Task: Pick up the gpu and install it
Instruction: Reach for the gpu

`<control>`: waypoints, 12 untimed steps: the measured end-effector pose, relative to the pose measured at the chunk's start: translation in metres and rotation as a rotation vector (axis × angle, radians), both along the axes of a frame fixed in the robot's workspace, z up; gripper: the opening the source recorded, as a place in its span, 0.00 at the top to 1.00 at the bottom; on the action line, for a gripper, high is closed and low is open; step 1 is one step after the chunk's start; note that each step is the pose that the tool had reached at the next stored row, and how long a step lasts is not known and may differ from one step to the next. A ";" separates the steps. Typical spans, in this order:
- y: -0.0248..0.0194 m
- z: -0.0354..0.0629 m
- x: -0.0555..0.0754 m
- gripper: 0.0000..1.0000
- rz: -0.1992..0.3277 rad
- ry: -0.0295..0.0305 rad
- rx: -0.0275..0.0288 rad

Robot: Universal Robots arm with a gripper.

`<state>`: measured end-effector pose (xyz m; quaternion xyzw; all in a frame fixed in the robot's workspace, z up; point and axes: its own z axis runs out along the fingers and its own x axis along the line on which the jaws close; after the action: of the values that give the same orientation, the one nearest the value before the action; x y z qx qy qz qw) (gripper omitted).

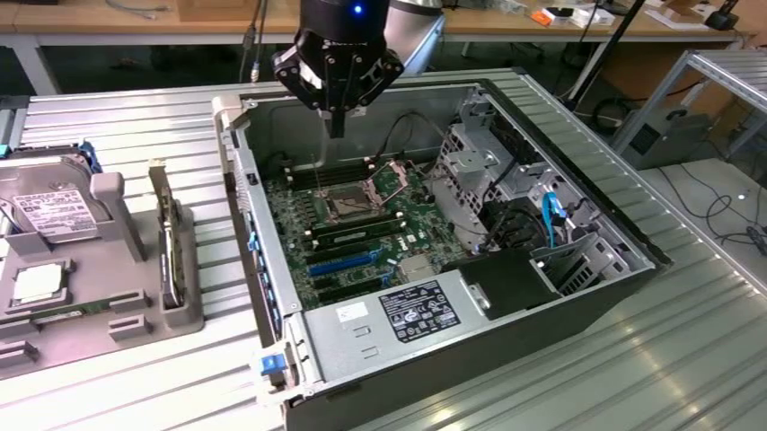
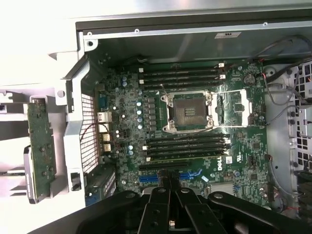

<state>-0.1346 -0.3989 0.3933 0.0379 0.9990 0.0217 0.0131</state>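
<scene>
The gpu [image 1: 171, 256] stands on its edge in a slot of the grey holder [image 1: 120, 310] at the exterior view's left, outside the case. In the wrist view the gpu [image 2: 41, 144] appears as a green card with a silver bracket end beside the case wall. My gripper [image 1: 334, 124] hangs over the far end of the open computer case [image 1: 563, 314], above the motherboard [image 1: 396, 229], well apart from the gpu. Its fingers [image 2: 165, 187] are pressed together with nothing between them. A blue expansion slot lies on the board in front of the processor socket.
A silver hard drive [image 1: 48, 211] with a white label and a square chip [image 1: 36, 283] rest on the grey holder. The open processor socket [image 2: 191, 109] sits between memory sticks [image 2: 183, 75]. Drive cages and cables [image 1: 527, 215] crowd the case's right side. A ribbed metal table [image 1: 671, 359] carries everything.
</scene>
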 end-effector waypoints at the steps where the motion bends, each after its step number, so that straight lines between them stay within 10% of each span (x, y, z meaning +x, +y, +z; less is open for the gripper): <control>1: 0.0000 0.0000 -0.001 0.89 0.000 0.0000 0.0000; 12: 0.0000 0.0000 -0.015 0.89 0.000 0.0000 -0.0001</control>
<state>-0.1491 -0.3989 0.3933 0.0379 0.9990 0.0217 0.0131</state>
